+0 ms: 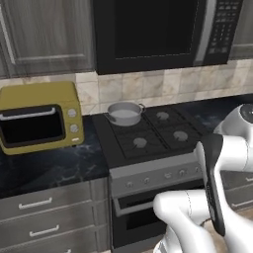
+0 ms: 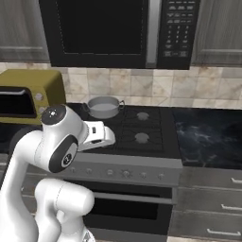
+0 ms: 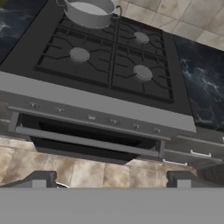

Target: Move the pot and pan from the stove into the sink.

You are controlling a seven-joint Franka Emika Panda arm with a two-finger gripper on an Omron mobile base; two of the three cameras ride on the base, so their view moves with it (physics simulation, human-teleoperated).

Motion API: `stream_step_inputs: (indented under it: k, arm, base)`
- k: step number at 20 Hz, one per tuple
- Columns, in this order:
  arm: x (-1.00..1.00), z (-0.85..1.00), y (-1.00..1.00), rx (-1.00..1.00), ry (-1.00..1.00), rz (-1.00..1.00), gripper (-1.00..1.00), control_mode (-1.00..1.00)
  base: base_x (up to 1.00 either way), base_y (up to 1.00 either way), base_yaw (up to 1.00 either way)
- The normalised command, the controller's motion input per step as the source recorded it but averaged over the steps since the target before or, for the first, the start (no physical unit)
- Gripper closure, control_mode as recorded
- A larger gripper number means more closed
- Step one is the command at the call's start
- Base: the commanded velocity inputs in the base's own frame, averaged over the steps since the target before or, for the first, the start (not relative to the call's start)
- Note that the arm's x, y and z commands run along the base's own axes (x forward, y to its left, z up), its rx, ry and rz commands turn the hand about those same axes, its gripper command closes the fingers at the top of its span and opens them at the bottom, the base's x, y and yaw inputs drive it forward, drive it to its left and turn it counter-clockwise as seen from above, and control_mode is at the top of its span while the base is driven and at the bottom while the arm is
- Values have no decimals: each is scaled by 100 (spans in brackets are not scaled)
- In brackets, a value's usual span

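Sitting untouched on the far-left burner of the stove (image 1: 148,133), the pot (image 1: 124,113) hasn't gone anywhere. Pincer (image 3: 111,178) hangs open and empty, well short of it, over the oven door. Judging by that, task is at its start.

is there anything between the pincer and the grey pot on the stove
Nothing visible blocks it. The round light-grey metal pot sits on the back left burner of the black gas stove; the open pincer is out in front of the oven door, with bare grates in between.
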Motion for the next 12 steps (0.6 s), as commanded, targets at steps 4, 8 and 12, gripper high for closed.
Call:
stream_step_inputs:
  k: [4,8,12]
  arm:
    - [0,0,0,0,0,0,-100,100]
    - [0,0,0,0,0,0,-100,100]
    - [0,0,0,0,0,0,-100,100]
  base:
    - [0,-16,0]
    - [43,3,0]
    - [79,16,0]
